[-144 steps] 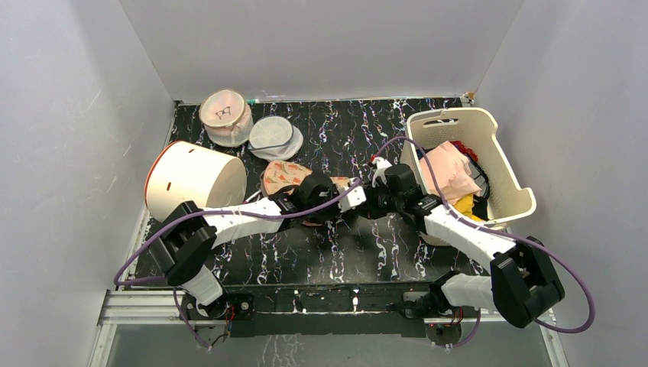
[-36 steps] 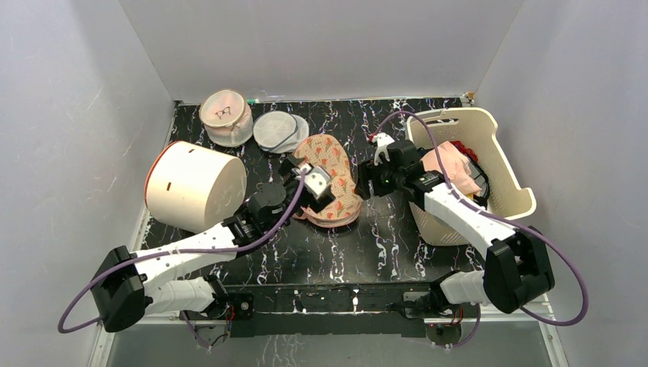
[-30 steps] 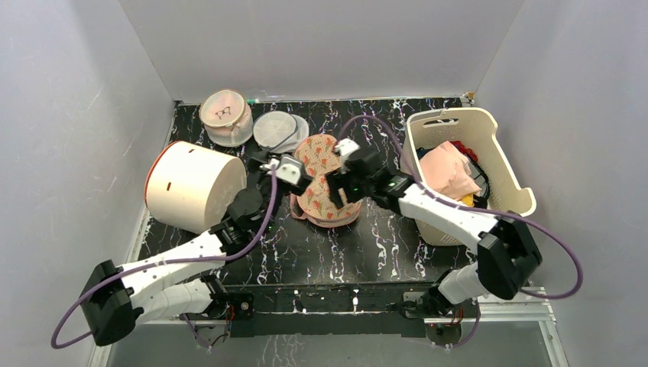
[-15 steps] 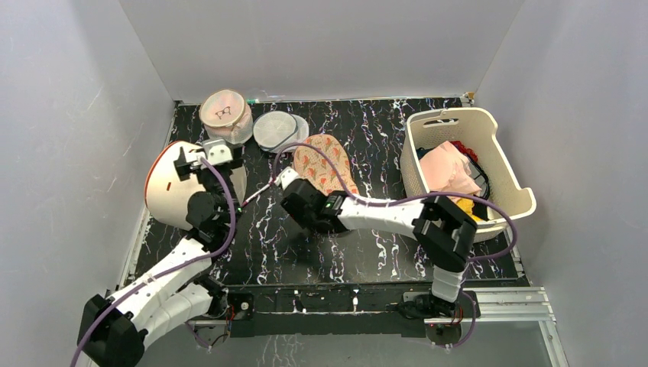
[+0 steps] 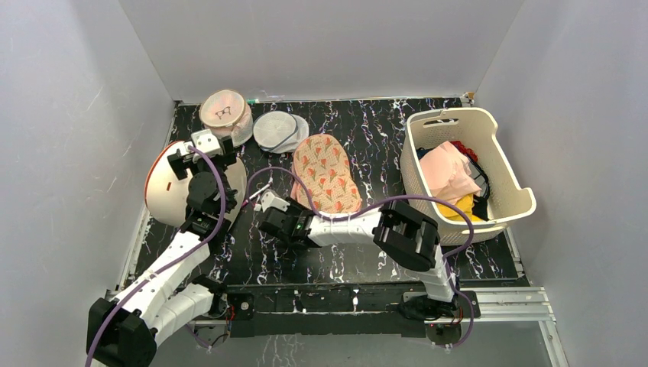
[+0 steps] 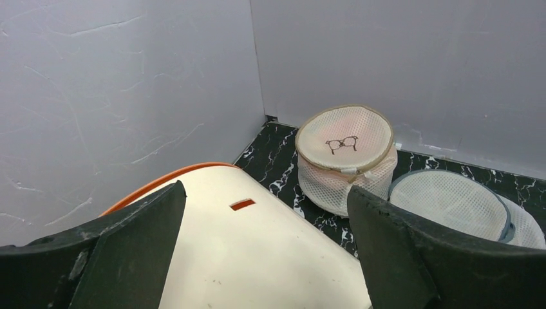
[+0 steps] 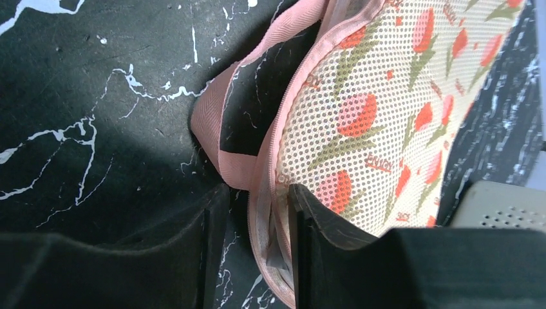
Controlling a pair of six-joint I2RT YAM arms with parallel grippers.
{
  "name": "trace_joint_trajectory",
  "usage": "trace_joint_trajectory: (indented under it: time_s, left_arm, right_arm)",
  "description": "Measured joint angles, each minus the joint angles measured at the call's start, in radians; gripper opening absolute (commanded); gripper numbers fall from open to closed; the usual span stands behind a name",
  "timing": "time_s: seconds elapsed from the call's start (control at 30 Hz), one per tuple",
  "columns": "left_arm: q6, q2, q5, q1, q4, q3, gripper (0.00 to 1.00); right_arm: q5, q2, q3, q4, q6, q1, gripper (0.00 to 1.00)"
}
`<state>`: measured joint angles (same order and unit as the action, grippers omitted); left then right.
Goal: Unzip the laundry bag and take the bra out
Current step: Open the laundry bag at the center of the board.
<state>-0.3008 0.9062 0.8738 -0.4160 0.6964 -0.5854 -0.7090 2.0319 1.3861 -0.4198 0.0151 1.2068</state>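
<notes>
Straddling laundry bag [image 7: 386, 116] rim, right hand [image 7: 257, 206]; grip unclear.

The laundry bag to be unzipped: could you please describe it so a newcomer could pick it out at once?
On the black marbled table, look left of the cream basket. The laundry bag lies flat there: a figure-eight case of peach fabric with red flower prints and pink edging, unlike the round pink mesh pouch and round white mesh pouch behind it.

black icon [image 6: 340, 142] on pink mesh pouch [image 6: 335, 187]
</notes>
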Motion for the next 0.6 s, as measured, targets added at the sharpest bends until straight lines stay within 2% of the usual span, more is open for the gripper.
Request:
trace_joint_trajectory:
  time_s: [0.3,0.47,0.6]
  left_arm:
    - [0.045,-0.001,-0.025,0.001,-0.047,-0.005,0.93]
    - [0.061,0.000,-0.037,0.001,-0.061,-0.011,0.92]
    - [0.068,0.003,-0.045,0.001,-0.073,-0.011,0.92]
  right_arm:
    - [-0.090,0.008,0.033,-0.031,-0.018,0.034,0.43]
    - [-0.094,0.007,0.031,-0.027,-0.018,0.034,0.40]
    - [-0.111,0.007,0.024,-0.026,-0.019,0.034,0.32]
